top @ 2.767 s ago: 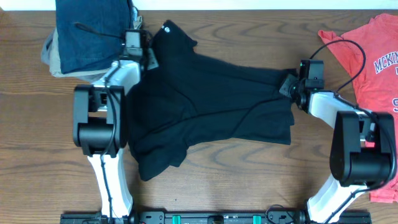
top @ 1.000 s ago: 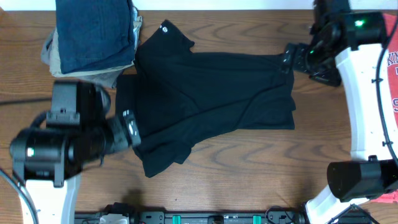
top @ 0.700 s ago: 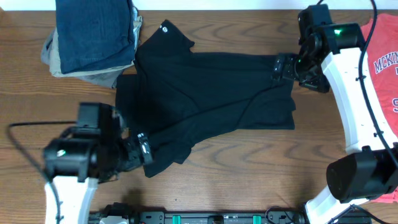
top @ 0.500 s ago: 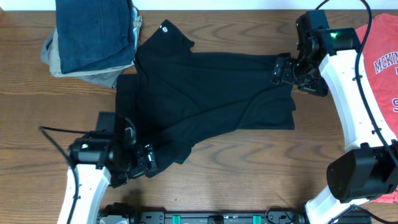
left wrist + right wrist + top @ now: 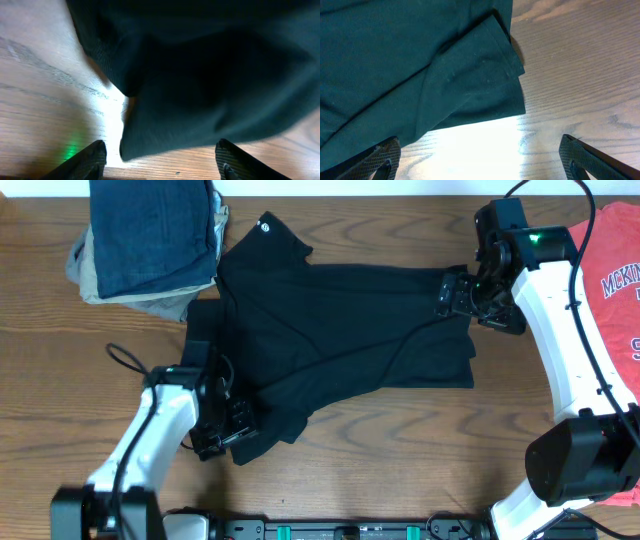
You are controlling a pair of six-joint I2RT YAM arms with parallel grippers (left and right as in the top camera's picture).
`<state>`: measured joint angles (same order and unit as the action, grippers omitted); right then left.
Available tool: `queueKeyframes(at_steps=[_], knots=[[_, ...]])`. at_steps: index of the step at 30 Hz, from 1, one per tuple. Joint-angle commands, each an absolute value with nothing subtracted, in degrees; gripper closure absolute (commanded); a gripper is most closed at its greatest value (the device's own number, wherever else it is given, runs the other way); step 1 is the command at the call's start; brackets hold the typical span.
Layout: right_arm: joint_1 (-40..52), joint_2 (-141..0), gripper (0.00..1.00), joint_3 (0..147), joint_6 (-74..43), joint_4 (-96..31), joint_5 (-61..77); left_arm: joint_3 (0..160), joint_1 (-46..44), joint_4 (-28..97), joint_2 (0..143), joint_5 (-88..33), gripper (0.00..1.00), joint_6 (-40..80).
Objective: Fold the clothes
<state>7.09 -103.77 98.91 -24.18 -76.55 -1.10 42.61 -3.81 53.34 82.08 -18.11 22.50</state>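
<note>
Crosswise, black T-shirt, long axis left-right, logo end far-left; left gripper and right gripper agape, empty.

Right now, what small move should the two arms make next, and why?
The left end effector stands open at the lower-left corner of the soft black T-shirt, the right end effector open at its upper-right hem. Probably best: lower both and close on the cloth.
</note>
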Motion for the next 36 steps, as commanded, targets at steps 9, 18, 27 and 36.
queueKeyframes(at_steps=[9, 18, 27, 36], knots=[[6.6, -103.4, 0.01, 98.8, -22.7, -74.8, -1.9, 42.4, -3.7, 52.3, 86.8, -18.5, 0.38, 22.5], [6.5, -103.4, 0.01, 98.8, -22.7, -74.2, -2.2, 42.4, -3.7, 53.5, 86.7, -18.6, 0.94, 20.2], [5.7, -103.4, 0.01, 95.4, -22.7, -71.3, -6.6, 42.4, -3.7, 57.4, 75.5, -18.6, 0.94, 18.4], [5.5, -103.5, 0.01, 83.3, -22.6, -58.8, -3.6, 42.4, -3.7, 58.9, 68.2, -18.6, 0.94, 17.6]])
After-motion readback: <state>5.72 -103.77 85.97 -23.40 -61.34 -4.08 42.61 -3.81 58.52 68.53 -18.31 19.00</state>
